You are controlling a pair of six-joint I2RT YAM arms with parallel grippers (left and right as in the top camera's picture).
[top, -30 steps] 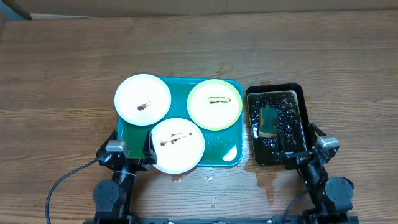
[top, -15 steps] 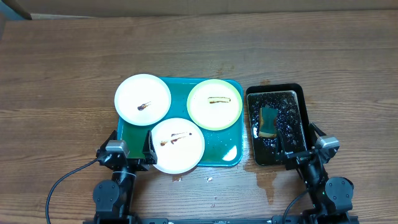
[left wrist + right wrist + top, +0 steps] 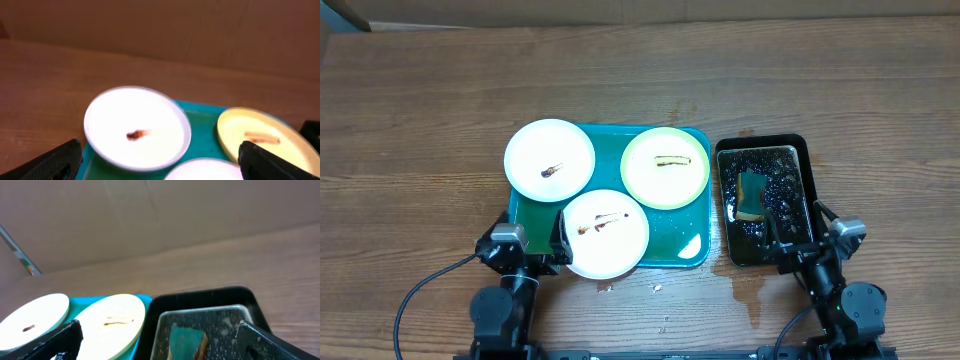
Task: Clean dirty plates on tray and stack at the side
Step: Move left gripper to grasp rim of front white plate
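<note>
A teal-green tray (image 3: 678,243) holds three plates. A white plate (image 3: 549,160) with a brown smear overhangs its far left corner and shows in the left wrist view (image 3: 136,126). A pale yellow-green plate (image 3: 664,167) with a brown streak lies at the far right; it also shows in the wrist views (image 3: 260,137) (image 3: 111,322). A second white plate (image 3: 606,233) with smears lies at the near middle, over the tray's front rim. My left gripper (image 3: 535,247) is open and empty at the tray's near left corner. My right gripper (image 3: 800,240) is open and empty at the black tray's near end.
A black tray of water (image 3: 763,148) stands right of the teal tray, with a green sponge (image 3: 752,192) in it, also in the right wrist view (image 3: 187,342). Water drops and crumbs (image 3: 658,288) lie on the wooden table in front. A cardboard wall stands at the back.
</note>
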